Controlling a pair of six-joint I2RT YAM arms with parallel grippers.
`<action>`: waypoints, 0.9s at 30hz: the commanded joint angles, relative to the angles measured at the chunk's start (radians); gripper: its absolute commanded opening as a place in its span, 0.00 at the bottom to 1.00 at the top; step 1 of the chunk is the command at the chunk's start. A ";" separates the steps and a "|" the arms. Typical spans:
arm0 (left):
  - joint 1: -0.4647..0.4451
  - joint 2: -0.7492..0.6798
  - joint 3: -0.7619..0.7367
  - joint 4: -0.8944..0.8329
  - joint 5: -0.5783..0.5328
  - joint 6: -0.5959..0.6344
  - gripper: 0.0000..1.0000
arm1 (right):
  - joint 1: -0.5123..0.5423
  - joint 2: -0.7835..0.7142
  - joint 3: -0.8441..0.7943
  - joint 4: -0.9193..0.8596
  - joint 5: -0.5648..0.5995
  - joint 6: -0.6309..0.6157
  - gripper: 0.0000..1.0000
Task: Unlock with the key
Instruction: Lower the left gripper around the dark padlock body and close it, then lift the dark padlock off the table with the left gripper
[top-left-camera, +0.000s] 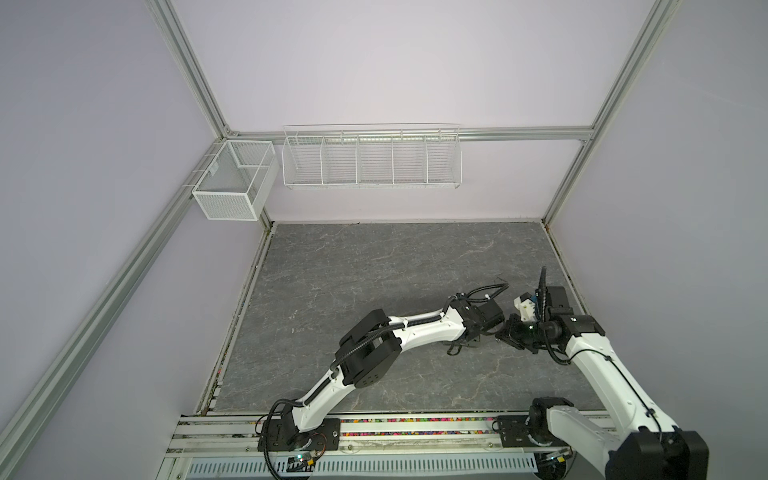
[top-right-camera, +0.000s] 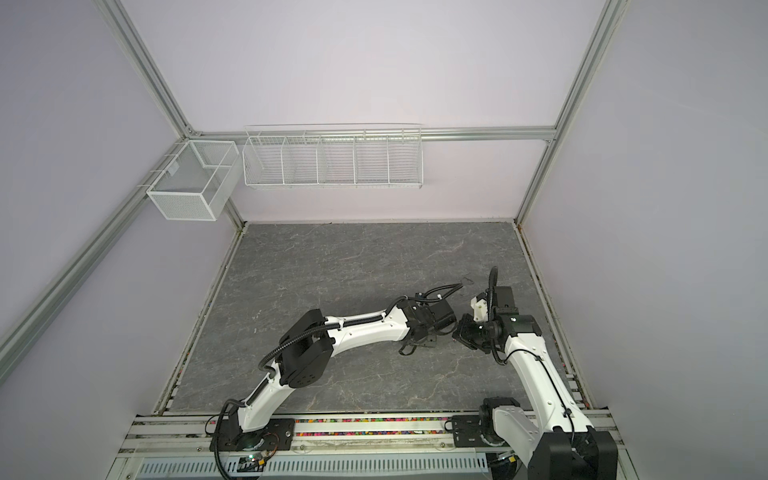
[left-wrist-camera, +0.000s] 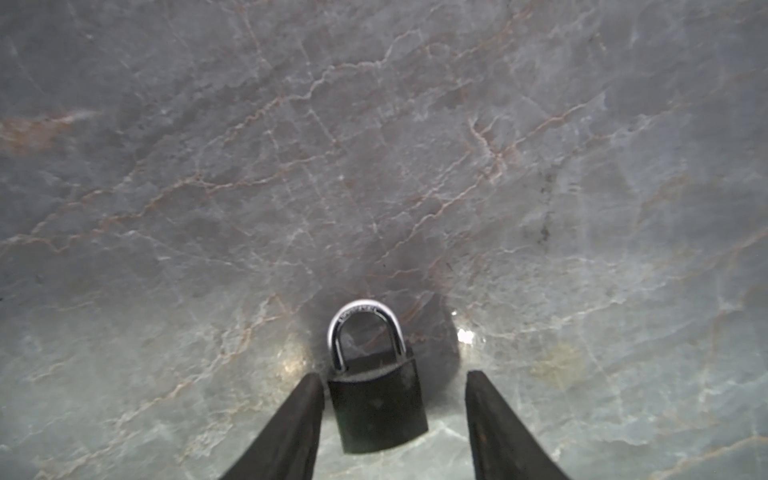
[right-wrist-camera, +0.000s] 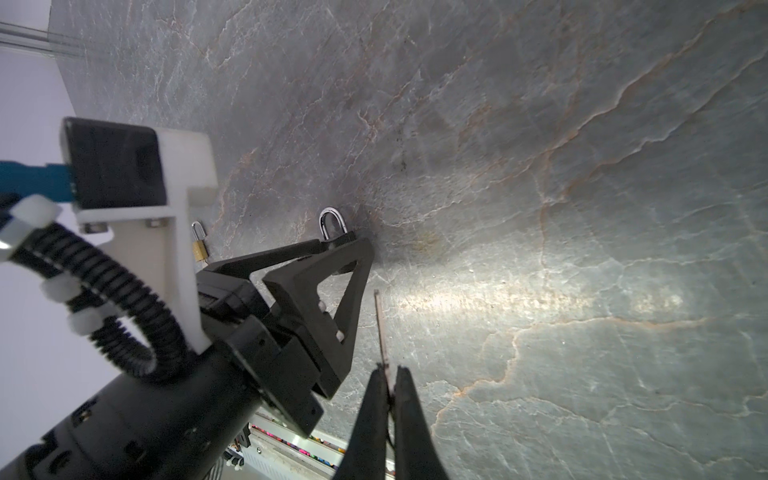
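Grey veined counter (left-wrist-camera: 374, 145) carries a black padlock (left-wrist-camera: 376, 403) toward its right edge, between the parted jaws of the left gripper (left-wrist-camera: 392, 376); jaws of the right gripper (right-wrist-camera: 388, 374) pinch, seemingly, the thin key (right-wrist-camera: 380, 328).

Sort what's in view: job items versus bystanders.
Job: black padlock, between the open jaws of the left gripper; key, pinched in the right gripper.
Idle: small brass padlock; wire rack; mesh basket.

The grey, veined stone table (left-wrist-camera: 374, 124) bears two locks. A black padlock (left-wrist-camera: 376, 407) with a silver shackle rests on it. A small brass padlock (right-wrist-camera: 200, 248) lies nearby, apart from the black one.
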 joint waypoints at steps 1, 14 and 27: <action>0.003 0.023 0.034 -0.061 -0.044 -0.022 0.53 | -0.006 -0.005 -0.014 0.010 -0.018 -0.020 0.06; 0.010 0.061 0.058 -0.050 -0.033 -0.019 0.42 | -0.007 0.008 -0.016 0.018 -0.021 -0.022 0.07; -0.006 0.066 0.021 -0.058 -0.008 -0.033 0.43 | -0.007 0.009 -0.013 0.015 -0.030 -0.025 0.07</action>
